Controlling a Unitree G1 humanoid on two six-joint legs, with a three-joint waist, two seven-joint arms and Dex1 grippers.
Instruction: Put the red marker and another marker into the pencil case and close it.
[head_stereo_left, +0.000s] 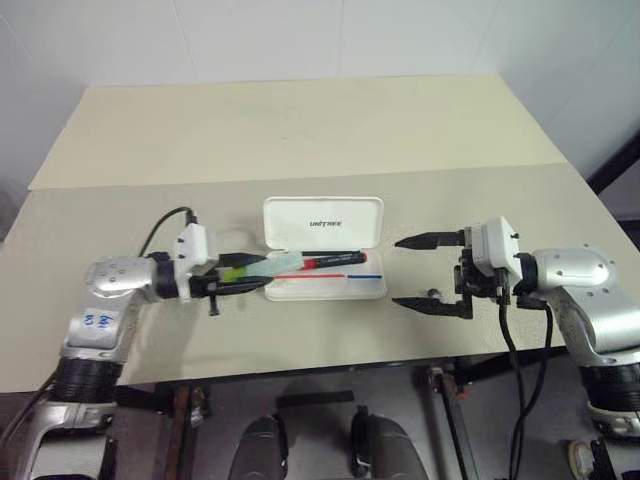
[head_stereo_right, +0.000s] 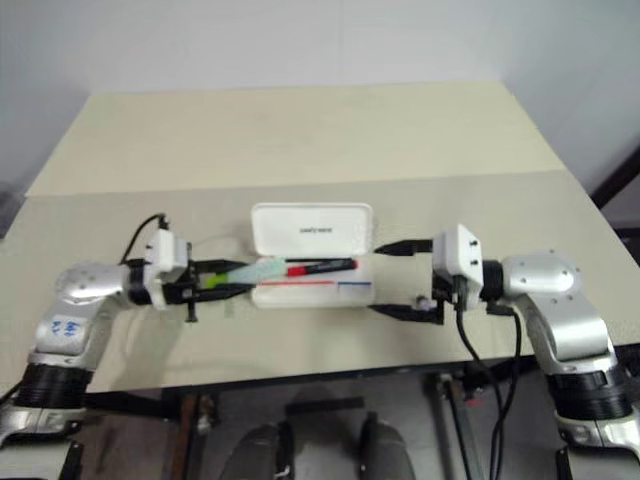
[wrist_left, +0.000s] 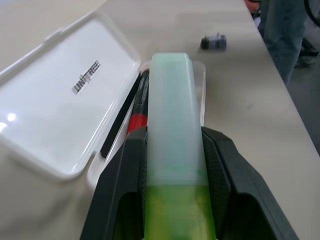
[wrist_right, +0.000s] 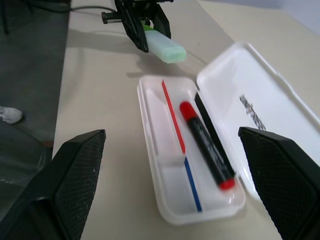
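The pencil case is seen lying open on the table, its lid tipped back on the far side of the tray. Inside the tray the red marker is already laid along the half nearest the lid, beside the printed red and blue stripes. The mint-green marker is clamped between the fingers of the left gripper, its pale cap end held out over the case's left end and above the tray, not yet resting in it. The right gripper is held just off the case's right end with its jaws spread wide and nothing between them. A short dark stub lies on the table just beyond the case's right end, near the right gripper. Several slips seem possible from here: if the green marker is let go while only its tip is over the case, it may tip over the tray's end wall and roll onto the table; if it is lowered onto the red marker, it may sit proud and keep the lid from shutting; and the light case may be pushed out of place if either gripper strikes it.
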